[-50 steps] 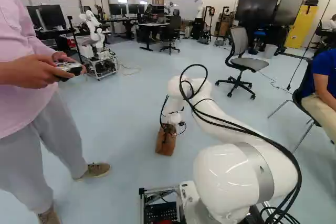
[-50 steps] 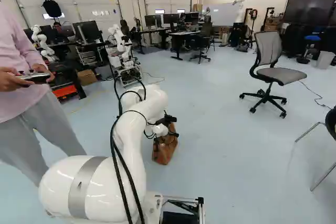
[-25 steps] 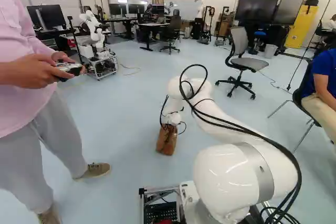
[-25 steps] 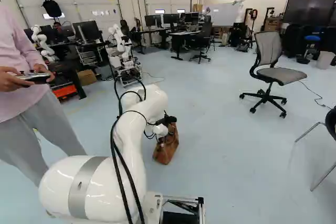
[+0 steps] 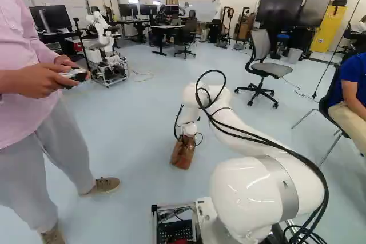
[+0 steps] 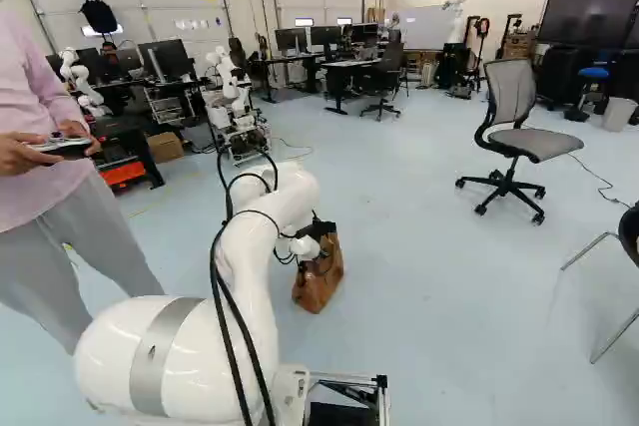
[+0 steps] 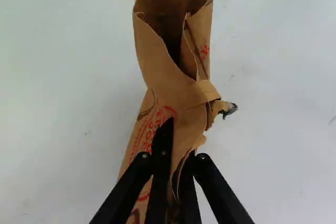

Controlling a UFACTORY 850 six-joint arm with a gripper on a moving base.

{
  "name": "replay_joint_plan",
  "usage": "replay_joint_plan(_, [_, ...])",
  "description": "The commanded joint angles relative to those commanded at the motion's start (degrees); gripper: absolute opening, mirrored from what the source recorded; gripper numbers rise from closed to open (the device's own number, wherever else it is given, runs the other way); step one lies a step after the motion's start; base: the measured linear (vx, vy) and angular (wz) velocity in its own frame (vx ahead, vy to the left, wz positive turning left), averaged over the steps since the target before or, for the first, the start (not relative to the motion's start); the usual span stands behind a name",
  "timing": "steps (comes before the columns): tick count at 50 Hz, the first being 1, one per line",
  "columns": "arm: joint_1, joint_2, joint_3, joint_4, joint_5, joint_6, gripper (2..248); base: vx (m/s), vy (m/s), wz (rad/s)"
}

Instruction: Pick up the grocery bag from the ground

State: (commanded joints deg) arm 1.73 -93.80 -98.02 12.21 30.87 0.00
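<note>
From left in the left base view, a brown grocery bag (image 5: 182, 155) is leaning at or just above the floor (image 5: 131, 141), the black gripper (image 7: 180, 137) pinching its paper; rightward, the white arm (image 5: 266, 184) is reaching down. Grasping is apparently finishing; lifting is calling for a gentle, upward pull.

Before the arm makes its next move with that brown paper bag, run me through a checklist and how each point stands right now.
1. Fingers on both sides of the bag, paper between them: ok.
2. Bag upright: not ok, it leans in both base views.
3. Paper sound near the grip: not ok, the edge there is ragged.
4. Bag's bottom off the floor: cannot tell.
5. Person's shoe apart from the bag: ok.
</note>
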Motion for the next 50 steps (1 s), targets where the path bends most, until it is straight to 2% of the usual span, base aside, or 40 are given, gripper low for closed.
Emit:
replay_joint_plan(11, [0.0, 1.3, 1.3, 0.0, 0.0, 0.0, 21, 0.000, 0.000, 0.000])
replay_joint_plan(50, [0.0, 16.3, 15.3, 0.0, 0.0, 0.0, 21, 0.000, 0.000, 0.000])
